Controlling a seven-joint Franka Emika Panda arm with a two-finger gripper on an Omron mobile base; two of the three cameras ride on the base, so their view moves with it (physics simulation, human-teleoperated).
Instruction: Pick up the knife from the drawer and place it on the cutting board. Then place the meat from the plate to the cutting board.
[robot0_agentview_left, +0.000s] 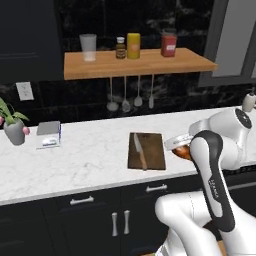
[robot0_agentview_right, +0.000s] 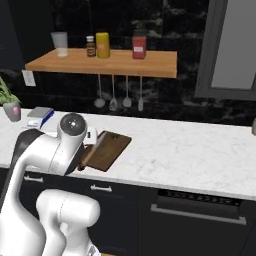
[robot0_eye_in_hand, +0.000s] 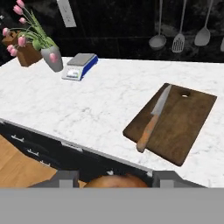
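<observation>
The dark brown cutting board (robot0_agentview_left: 152, 152) (robot0_eye_in_hand: 179, 120) (robot0_agentview_right: 111, 147) lies on the white marble counter. On its left part rests the knife (robot0_agentview_left: 139, 151) (robot0_eye_in_hand: 152, 119), silver blade pointing to the wall, tan handle over the front edge. My gripper (robot0_agentview_left: 181, 148) (robot0_eye_in_hand: 113, 177) hovers just right of the board near the counter's front edge, shut on the orange-brown meat (robot0_agentview_left: 183, 153) (robot0_eye_in_hand: 114, 181), which bulges between the two finger tips. My own arm hides the plate. The black drawer fronts (robot0_agentview_left: 82, 201) under the counter are all shut.
A wooden shelf (robot0_agentview_left: 140, 64) with a cup and jars hangs on the back wall, ladles (robot0_agentview_left: 125, 95) dangling under it. A small scale (robot0_eye_in_hand: 79, 65) and a flower vase (robot0_eye_in_hand: 48, 59) stand far left. A dishwasher front (robot0_agentview_right: 200, 215) is at the right.
</observation>
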